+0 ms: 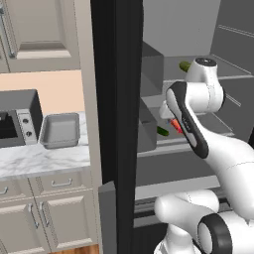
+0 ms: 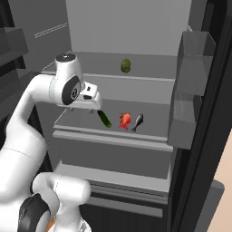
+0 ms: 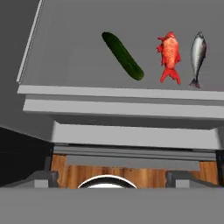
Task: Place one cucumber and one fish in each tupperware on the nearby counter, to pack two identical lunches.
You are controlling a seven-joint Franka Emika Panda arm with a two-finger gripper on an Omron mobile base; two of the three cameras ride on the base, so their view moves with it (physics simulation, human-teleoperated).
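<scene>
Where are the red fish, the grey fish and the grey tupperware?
red fish (image 3: pixel 169 56), hand view, mid body.
grey fish (image 3: pixel 197 51), hand view, mid body.
grey tupperware (image 1: pixel 60 131), left base view, inner floor.

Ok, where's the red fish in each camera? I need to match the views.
Left base view: the red fish peeks out beside the arm, mid-right, on the fridge shelf.
Right base view: centre, on the middle shelf.
Hand view: upper right.
Shared landmark: the dark-green cucumber lies on the same shelf, just left of the fish in all three.
</scene>
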